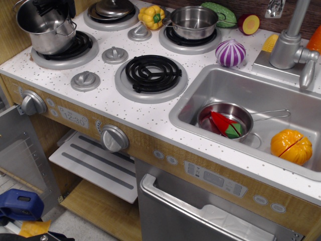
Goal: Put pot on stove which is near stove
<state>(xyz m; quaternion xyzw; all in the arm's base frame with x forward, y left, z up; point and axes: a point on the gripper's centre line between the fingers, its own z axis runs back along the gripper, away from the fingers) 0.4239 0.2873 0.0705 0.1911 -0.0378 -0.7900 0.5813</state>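
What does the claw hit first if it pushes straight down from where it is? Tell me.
Probably the tall pot: the claw sits at its rim, pointing down. Below the pot lies the front-left burner of the stove. Depth is unclear.
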